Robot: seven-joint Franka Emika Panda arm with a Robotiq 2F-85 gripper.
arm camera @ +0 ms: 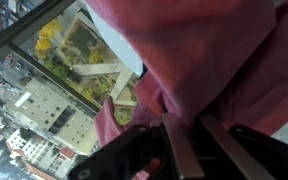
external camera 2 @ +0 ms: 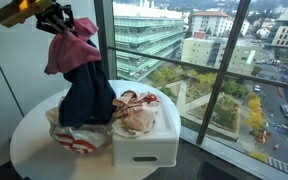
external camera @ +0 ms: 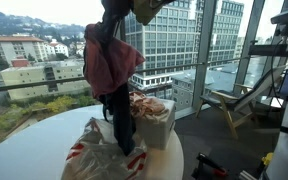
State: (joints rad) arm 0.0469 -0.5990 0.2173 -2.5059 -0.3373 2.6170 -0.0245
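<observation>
The gripper [external camera 2: 56,18] hung high over the round white tabletop [external camera 2: 29,140], pressed together on a bunched pink cloth [external camera 2: 72,45]. Under the pink cloth drooped a dark navy garment [external camera 2: 84,95]. Its lower end reached down to the heap below, but whether the gripper pinched it directly could not be told.

In both exterior views a white bin [external camera 2: 144,142] stood on the tabletop near the window side, with crumpled pale and reddish laundry [external camera 2: 134,110] piled on top of it. A red-and-white plastic bag [external camera 2: 74,142] lay on the tabletop just beside the bin.

In an exterior view the navy garment [external camera: 119,115] hung in front of the bin [external camera: 156,128]. There the plastic bag [external camera: 92,150] lay nearest the camera, and a wooden chair [external camera: 229,105] stood on the floor by the glass. That same view cut the gripper [external camera: 117,8] off at the top edge, so only the pink cloth [external camera: 106,60] below it was plain.

The wrist view showed a bit of the tabletop, but not the bin or navy garment. Pink cloth [arm camera: 224,70] filled most of it and ran down into the dark gripper [arm camera: 184,140] at the bottom edge. Past the cloth, buildings [arm camera: 44,110] showed far below through the window.
</observation>
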